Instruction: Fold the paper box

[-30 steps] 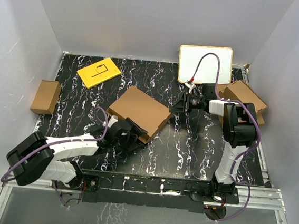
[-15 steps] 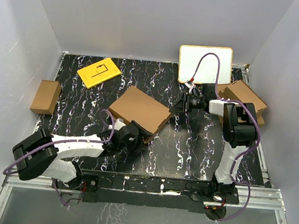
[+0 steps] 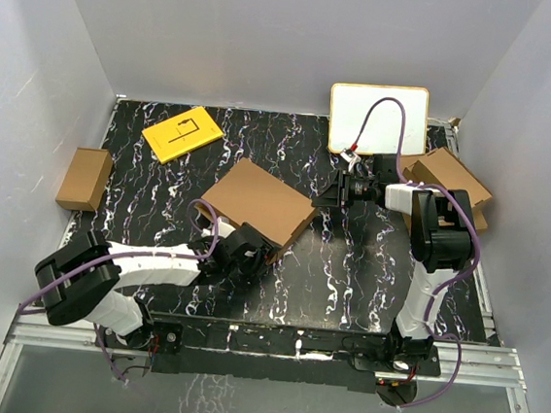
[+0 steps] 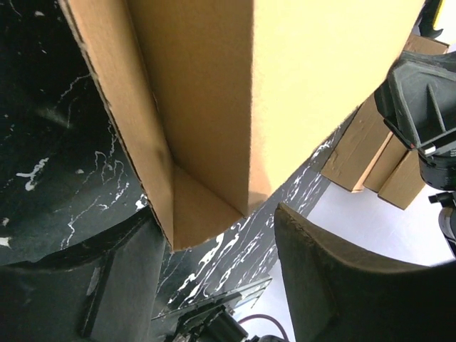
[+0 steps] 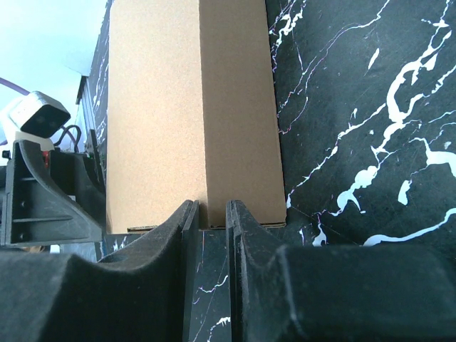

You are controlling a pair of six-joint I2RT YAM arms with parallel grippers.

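Straddling the near corner of the paper box (image 4: 199, 92), the left fingers (image 4: 71, 285) stand spread wide, while the right fingers (image 5: 167, 285), nearly pressed together and pinching the box, sit at its right corner. The box lies central on the surface (image 3: 367, 274); closing on the near corner could crush the cardboard or skid it sideways.
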